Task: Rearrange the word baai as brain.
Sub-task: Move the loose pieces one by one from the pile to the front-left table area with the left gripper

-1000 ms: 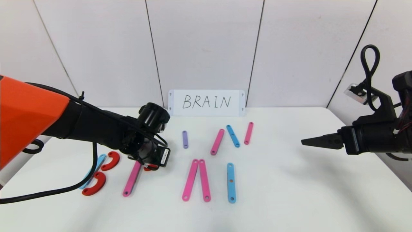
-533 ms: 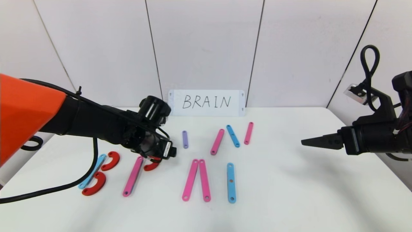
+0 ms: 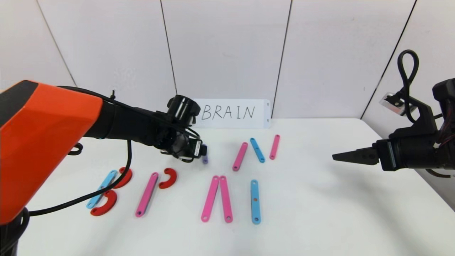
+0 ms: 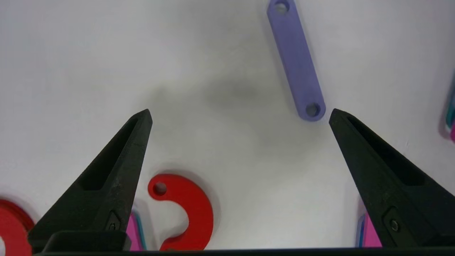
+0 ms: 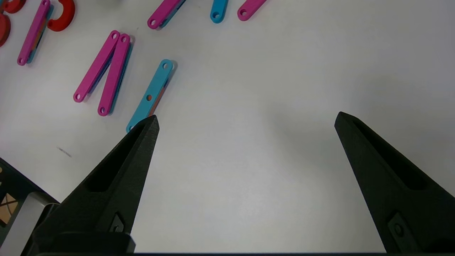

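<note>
The letters lie flat on the white table (image 3: 320,213). At the left are a blue bar (image 3: 101,193) with two red C-curves (image 3: 104,208), then a pink bar (image 3: 146,195) with a red C-curve (image 3: 167,177) beside its far end. Two pink bars (image 3: 217,199) lean together, then a blue bar (image 3: 255,201). My left gripper (image 3: 199,152) is open and empty above the table, just short of the short purple bar (image 3: 205,160). In the left wrist view the gripper (image 4: 240,113) has the purple bar (image 4: 296,60) near one fingertip and the red C-curve (image 4: 192,213) behind.
Pink, blue and pink bars form an N (image 3: 257,150) at the back. The white card reading BRAIN (image 3: 231,113) stands against the wall. My right gripper (image 3: 350,156) hangs open and empty over the table's right side, also seen in its wrist view (image 5: 247,119).
My left gripper has left the red C-curve beside the pink bar and moved back and to the right, up to the purple bar. The right arm has not moved.
</note>
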You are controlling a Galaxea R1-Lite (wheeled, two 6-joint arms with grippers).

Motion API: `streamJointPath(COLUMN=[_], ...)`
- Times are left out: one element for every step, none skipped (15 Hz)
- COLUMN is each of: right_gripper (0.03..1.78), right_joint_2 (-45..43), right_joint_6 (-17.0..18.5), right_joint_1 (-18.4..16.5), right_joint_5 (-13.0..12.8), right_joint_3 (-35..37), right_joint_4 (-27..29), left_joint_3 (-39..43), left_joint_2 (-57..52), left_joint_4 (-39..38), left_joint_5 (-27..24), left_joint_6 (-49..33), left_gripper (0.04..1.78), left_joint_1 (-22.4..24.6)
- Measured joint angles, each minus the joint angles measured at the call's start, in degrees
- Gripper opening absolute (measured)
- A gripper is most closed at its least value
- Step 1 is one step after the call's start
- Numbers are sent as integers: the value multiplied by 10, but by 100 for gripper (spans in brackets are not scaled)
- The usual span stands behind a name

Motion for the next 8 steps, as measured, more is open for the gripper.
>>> streamJointPath(right_gripper=[173,173,173,173,173,173,173,173], right_joint_2=[0,0,0,0,0,0,0,0], right_joint_6=[0,0,0,0,0,0,0,0], right_joint_1=[0,0,0,0,-1,-1,0,0], right_joint_5=[0,0,0,0,0,0,0,0], right_joint_3=[0,0,0,0,0,0,0,0], right_joint_4=[0,0,0,0,0,0,0,0], left_joint_3=[-19,-36,-54,-69,-81,-91,-98,-103], left_joint_2=[14,27,40,52,65,76,86,93], left_joint_4=[0,2,4,5,5,5,4,4], left_joint_5=[1,2,3,6,14,27,39,42], left_joint_6=[-7,-15,-22,-25,-27,-28,-29,-31], left_gripper=[174,174,174,174,174,174,174,174], left_joint_1=[0,-1,-2,-3,-3,-5,-7,-8])
